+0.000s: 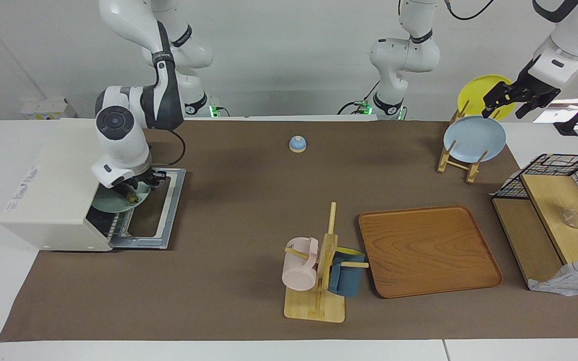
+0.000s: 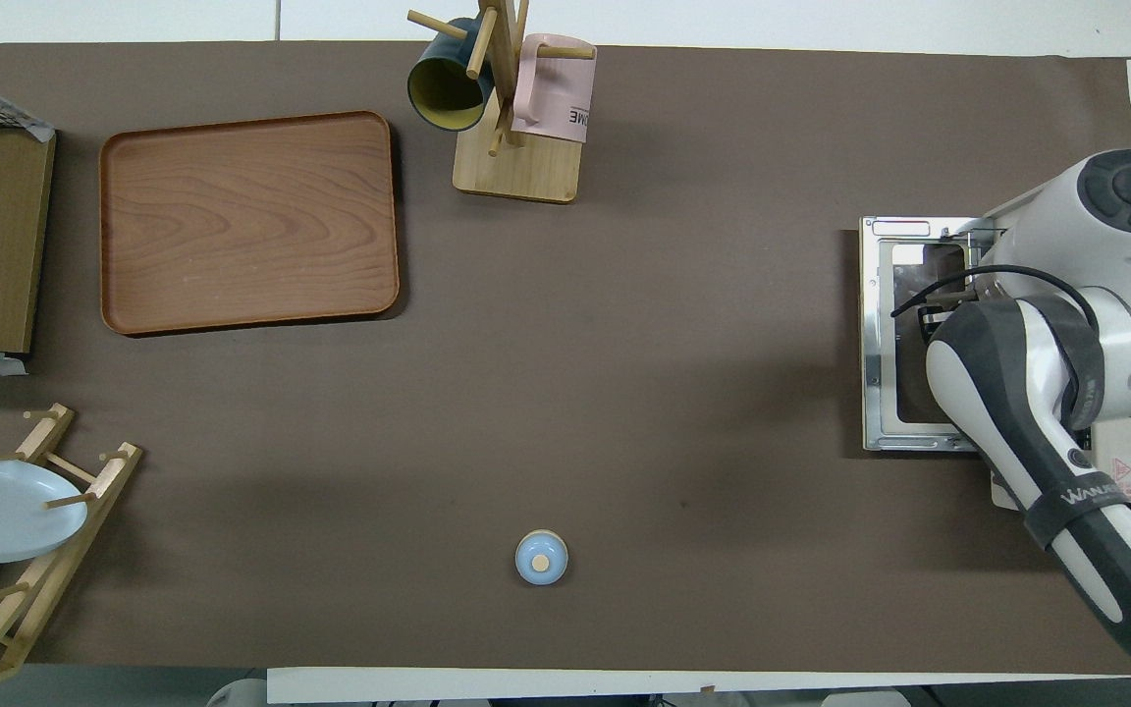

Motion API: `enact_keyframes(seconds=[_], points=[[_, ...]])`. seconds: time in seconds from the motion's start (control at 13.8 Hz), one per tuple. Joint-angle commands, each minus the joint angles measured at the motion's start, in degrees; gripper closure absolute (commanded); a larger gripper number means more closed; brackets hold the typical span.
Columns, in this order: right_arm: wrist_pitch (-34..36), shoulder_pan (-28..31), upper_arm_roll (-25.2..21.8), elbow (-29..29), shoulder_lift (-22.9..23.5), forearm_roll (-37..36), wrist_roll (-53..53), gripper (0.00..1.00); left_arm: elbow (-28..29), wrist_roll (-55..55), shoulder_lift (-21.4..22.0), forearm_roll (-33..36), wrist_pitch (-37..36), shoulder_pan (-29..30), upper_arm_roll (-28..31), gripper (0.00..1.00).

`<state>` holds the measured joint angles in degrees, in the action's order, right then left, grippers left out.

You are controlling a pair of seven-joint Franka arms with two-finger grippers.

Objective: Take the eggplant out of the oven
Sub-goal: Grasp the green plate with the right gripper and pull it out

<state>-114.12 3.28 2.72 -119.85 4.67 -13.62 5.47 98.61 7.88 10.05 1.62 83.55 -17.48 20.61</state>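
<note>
The cream-white oven (image 1: 53, 200) stands at the right arm's end of the table with its glass door (image 1: 161, 210) folded down flat. A pale green plate (image 1: 113, 203) lies on the wire rack in its mouth. Of the eggplant (image 1: 131, 197) only a small dark and brownish end shows on the plate, under my right hand. My right gripper (image 1: 136, 189) reaches down into the oven mouth, right at that end. In the overhead view my right arm (image 2: 1047, 393) hides the oven mouth; only the door (image 2: 904, 334) shows. My left gripper (image 1: 507, 99) waits in the air by the plate rack.
A plate rack (image 1: 462, 160) holds a blue plate (image 1: 474, 139) and a yellow plate (image 1: 479, 90). A small blue bell (image 1: 297, 144) sits mid-table. A mug tree (image 1: 319, 281), a wooden tray (image 1: 427, 248) and a wire basket with a wooden shelf (image 1: 555, 210) stand farther from the robots.
</note>
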Motion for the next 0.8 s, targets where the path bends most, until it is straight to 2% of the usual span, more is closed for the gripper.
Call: enact_keyframes(seconds=[0.0, 0.07, 0.14, 0.29, 0.36, 0.58, 0.72], points=[[-2.25, 0.85, 0.71, -3.37, -2.47, -0.79, -1.08, 0.57, -0.87, 0.12, 0.15, 0.67, -0.85, -0.36, 0.13, 0.00], [-2.25, 0.76, 0.71, -3.37, -2.56, -0.79, -1.08, 0.60, -0.87, 0.21, 0.15, 0.67, -0.85, -0.36, 0.13, 0.00], [-2.25, 0.67, 0.71, -3.37, -2.56, -0.79, -1.16, 0.71, -0.87, 0.21, 0.15, 0.67, -0.85, -0.27, 0.13, 0.00], [-2.25, 0.50, 0.71, -3.28, -2.47, -0.79, -1.51, 0.86, -0.87, 0.21, 0.15, 0.67, -0.85, -0.36, 0.13, 0.00], [-1.64, 0.15, 0.89, -2.67, -2.38, -0.79, -2.04, 0.99, -0.87, 0.12, 0.15, 0.67, -0.85, -0.36, 0.13, 0.00], [0.90, -3.53, 1.15, 1.80, -0.98, -0.79, -1.69, 1.00, -0.87, 0.21, 0.15, 0.67, -0.85, -0.36, 0.13, 0.00], [5.64, -8.00, 1.15, 6.01, 0.16, -0.70, 1.54, 1.00, -0.87, 0.21, 0.15, 0.67, -0.85, -0.27, 0.13, 0.00]])
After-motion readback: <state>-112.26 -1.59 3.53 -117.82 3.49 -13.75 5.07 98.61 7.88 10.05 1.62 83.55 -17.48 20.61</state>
